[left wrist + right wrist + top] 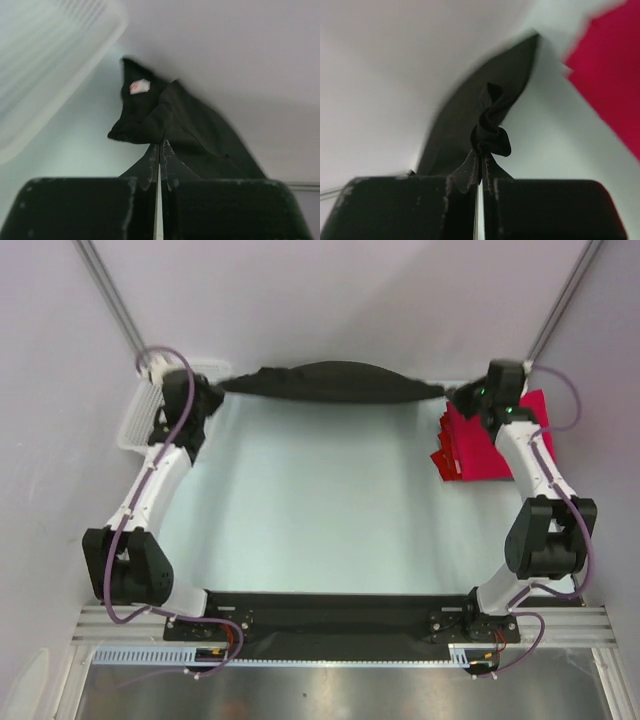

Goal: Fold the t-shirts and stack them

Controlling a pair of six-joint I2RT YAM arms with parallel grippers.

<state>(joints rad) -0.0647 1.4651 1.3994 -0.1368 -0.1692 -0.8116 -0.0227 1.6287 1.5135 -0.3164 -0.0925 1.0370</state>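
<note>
A black t-shirt hangs stretched along the far edge of the table between my two grippers. My left gripper is shut on its left end; in the left wrist view the cloth bunches at the closed fingertips, a small white label showing. My right gripper is shut on its right end; in the right wrist view the cloth is pinched in a knot-like fold at the tips. Red t-shirts lie in a pile at the far right, also seen in the right wrist view.
A white mesh basket stands at the far left behind the left arm and shows blurred in the left wrist view. The pale table top spreads between the arms. Grey walls close the back and sides.
</note>
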